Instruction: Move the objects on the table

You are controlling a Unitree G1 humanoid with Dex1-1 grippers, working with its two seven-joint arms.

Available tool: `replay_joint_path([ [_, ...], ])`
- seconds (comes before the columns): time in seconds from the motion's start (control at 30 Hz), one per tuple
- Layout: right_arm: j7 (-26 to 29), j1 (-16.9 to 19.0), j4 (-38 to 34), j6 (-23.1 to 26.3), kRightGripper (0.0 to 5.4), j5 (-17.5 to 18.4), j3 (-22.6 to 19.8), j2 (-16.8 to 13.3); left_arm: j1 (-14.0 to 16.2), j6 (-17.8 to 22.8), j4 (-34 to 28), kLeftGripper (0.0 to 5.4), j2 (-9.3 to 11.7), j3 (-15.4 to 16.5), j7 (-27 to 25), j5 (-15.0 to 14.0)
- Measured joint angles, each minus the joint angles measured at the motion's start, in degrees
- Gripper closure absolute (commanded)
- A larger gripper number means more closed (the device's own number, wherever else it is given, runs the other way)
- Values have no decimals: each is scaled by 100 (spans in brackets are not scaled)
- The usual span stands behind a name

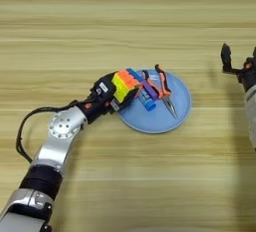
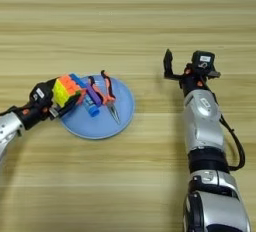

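Table [image 1: 125, 21] of pale planks filled both views. Round light-blue plate [image 1: 175, 113] lay near the middle of it, a little towards the robot's left in the right eye view.

Left arm reached in from the lower left, elbow joint showing only in the left eye view; the right eye view cut it off at the forearm. Left gripper [image 1: 121, 93] was at the plate's left rim, jaws closed on the puzzle cube [image 1: 125, 84], which sat at that rim, partly over the plate. Whether the cube rested on the plate or was held just above it could not be told.

Right arm was seen in full in the right eye view, coming up from the lower right; the left eye view showed only its tip at the right edge. Right gripper [image 2: 182, 68] hovered over bare table, well apart from the plate, jaws spread wide with nothing between them.

Pliers [image 1: 165, 93] lay on the plate, orange-and-black handles towards the far side, nose pointing to the near right rim. A small blue piece [image 1: 148, 97] and a purple one lay on the plate between cube and pliers; what they were could not be told
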Motion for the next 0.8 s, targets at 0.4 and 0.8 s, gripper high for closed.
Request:
replay_joint_path([
  [0.4, 2, 0, 38, -1, 0, 0, 2, 5, 176, 83, -256, 202, 105, 358, 89, -110],
  [0.8, 5, -2, 166, -10, 0, 0, 8, 14, 426, 89, -387, 202, 295, 857, 154, -314],
])
